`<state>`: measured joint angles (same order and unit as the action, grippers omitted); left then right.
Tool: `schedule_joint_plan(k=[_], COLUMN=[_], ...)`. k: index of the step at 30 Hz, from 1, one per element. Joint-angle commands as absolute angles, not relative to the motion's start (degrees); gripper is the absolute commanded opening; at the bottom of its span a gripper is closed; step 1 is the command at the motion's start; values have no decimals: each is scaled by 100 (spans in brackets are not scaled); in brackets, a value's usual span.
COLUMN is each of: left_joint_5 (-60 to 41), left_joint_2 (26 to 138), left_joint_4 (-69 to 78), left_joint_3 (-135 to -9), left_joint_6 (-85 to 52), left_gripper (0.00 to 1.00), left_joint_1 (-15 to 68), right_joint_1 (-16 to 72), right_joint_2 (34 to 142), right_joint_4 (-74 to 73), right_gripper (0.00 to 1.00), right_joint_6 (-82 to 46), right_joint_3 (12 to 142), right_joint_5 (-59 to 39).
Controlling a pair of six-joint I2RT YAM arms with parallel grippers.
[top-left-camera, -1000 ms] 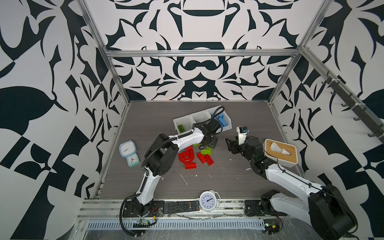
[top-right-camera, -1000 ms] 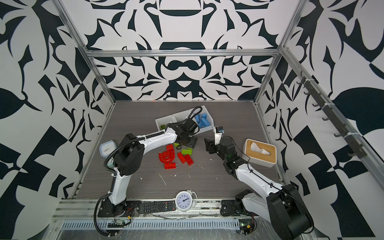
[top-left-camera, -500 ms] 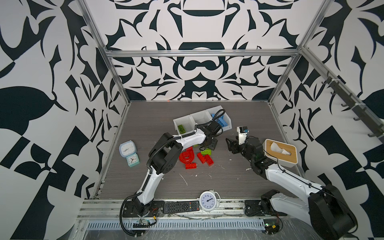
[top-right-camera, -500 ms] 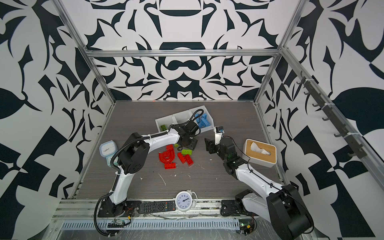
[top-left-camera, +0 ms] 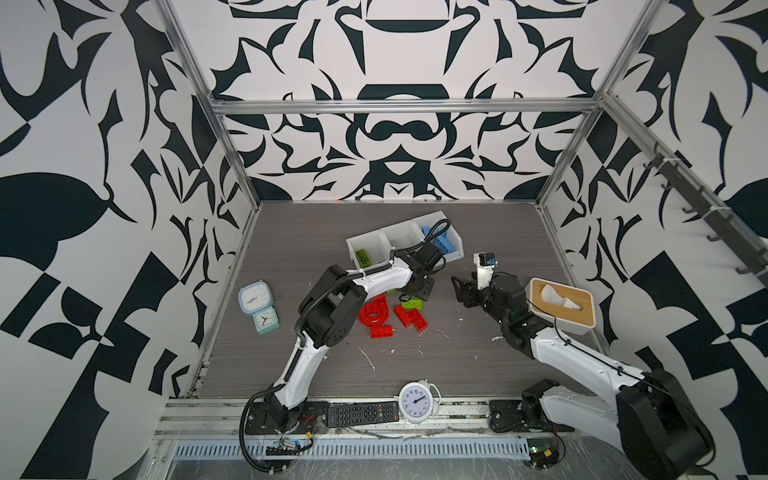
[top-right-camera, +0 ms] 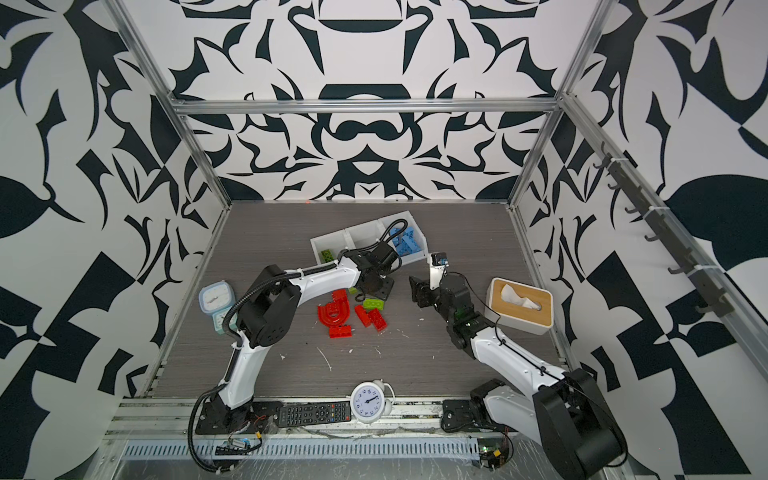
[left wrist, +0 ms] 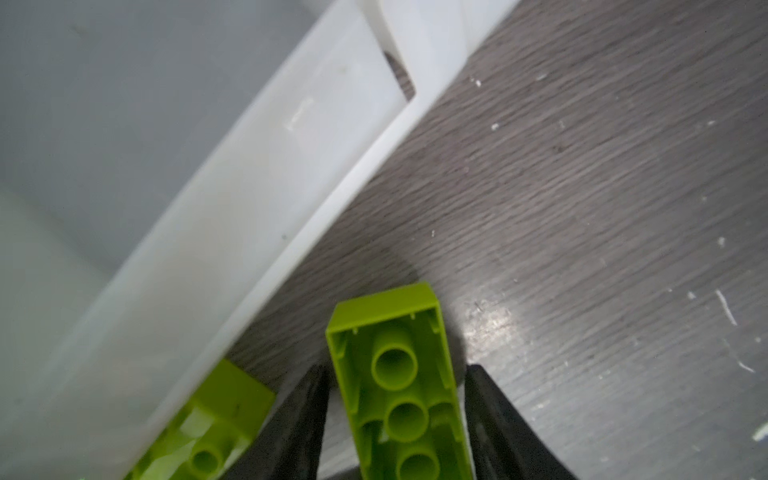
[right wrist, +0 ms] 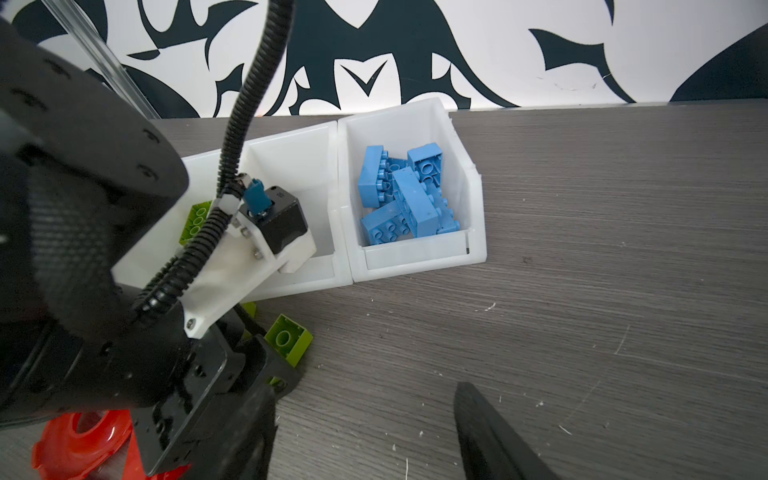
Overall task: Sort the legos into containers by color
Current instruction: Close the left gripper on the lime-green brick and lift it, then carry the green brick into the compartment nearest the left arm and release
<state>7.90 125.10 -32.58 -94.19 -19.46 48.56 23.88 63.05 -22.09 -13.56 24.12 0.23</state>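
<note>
My left gripper (left wrist: pixel 395 374) is closing on a lime green lego (left wrist: pixel 395 332) that lies studs-down on the table, just in front of the white containers (left wrist: pixel 249 187); its fingers sit beside both long sides. Another lime lego (left wrist: pixel 216 415) rests against the container front. In both top views the left gripper (top-left-camera: pixel 417 291) is low beside the containers (top-left-camera: pixel 397 232). The left bin holds a green lego (top-left-camera: pixel 363 257), and the right bin holds blue legos (right wrist: pixel 405 199). A red arch (top-left-camera: pixel 374 313), red bricks (top-left-camera: pixel 409 318) and a lime brick (top-left-camera: pixel 411 304) lie on the table. My right gripper (right wrist: pixel 365 436) is open over bare table.
A white tissue box with a wooden lid (top-left-camera: pixel 561 305) stands right of the right arm. Two small clocks (top-left-camera: pixel 257 305) sit at the left. A white alarm clock (top-left-camera: pixel 415 401) and a remote (top-left-camera: pixel 361 413) lie at the front edge. Patterned walls enclose the table.
The left gripper's jaws have narrowed around the lime green lego, and the left arm has shifted slightly. The right arm has not moved.
</note>
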Motion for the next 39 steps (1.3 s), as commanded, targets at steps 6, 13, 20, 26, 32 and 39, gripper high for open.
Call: schedule_joint_plan(k=[6,13,20,26,32,39], left_joint_5=[722,725,722,895,1408,1428], left_joint_2=[12570,12337,11883,11277,10771,10455], left_joint_4=[-3379,-3374,-3502,-3718,-4087,-4100], left_joint_3=[-9565,-9477,-9434,-9438,-9621,-9650], left_joint_6=[-1961,-1969,-1971,-1815,-1432,-1100], left_gripper=[41,33,29,29,28,29], left_joint_1=[4881,4878,4885,4879,4863,4241], right_joint_1=[2417,2419,2418,2417,2413,2417], right_joint_2=[6258,6245,6231,6267,6293,6322], right_joint_4=[-2367,-2357,-2358,-2372,-2359,-2340], right_gripper=[70,70,70,70,70,70], right_joint_6=[-1362,-1362,-1362,-1359,-1371,-1379], right_joint_3=[2443,2445,2443,2445,2452,2483], right_joint_5=[18,18,41,18,36,6])
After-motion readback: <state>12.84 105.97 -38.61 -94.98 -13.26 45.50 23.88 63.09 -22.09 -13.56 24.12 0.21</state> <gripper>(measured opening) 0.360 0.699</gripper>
